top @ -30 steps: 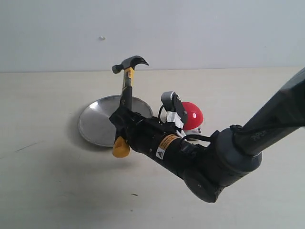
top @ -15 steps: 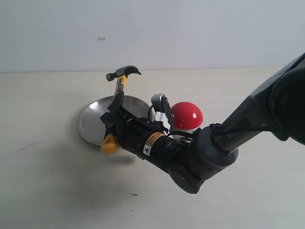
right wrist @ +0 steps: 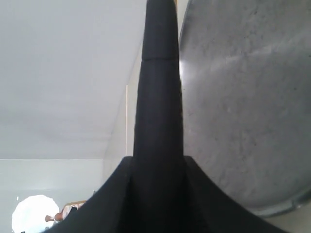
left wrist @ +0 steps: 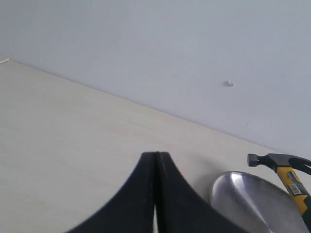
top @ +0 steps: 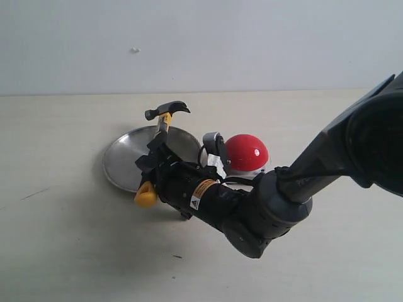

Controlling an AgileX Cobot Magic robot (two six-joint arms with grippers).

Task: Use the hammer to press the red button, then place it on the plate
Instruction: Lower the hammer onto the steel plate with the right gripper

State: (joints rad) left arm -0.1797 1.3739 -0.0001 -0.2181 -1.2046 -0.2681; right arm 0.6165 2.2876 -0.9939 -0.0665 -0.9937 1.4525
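Observation:
My right gripper (top: 157, 162) is shut on the hammer (top: 165, 121), gripping its black handle. The dark head leans up over the far part of the silver plate (top: 126, 160), and the yellow butt end (top: 145, 196) hangs near the plate's front rim. Behind the right wrist sits the red button (top: 247, 151) on its pale base, apart from the hammer. In the right wrist view the black handle (right wrist: 160, 82) runs up between the jaws, with the plate (right wrist: 243, 97) close beside it. My left gripper (left wrist: 156, 154) is shut and empty, with the plate (left wrist: 252, 201) and hammer head (left wrist: 272, 160) off to its side.
The pale tabletop (top: 75, 251) stretches around the plate and button, with a light grey wall (top: 252, 44) behind. The bulky right arm (top: 296, 201) crosses from the right edge toward the middle.
The right gripper has lowered and tilted the hammer toward the plate; the head has come down and the yellow butt has shifted left and down. The red button is more exposed.

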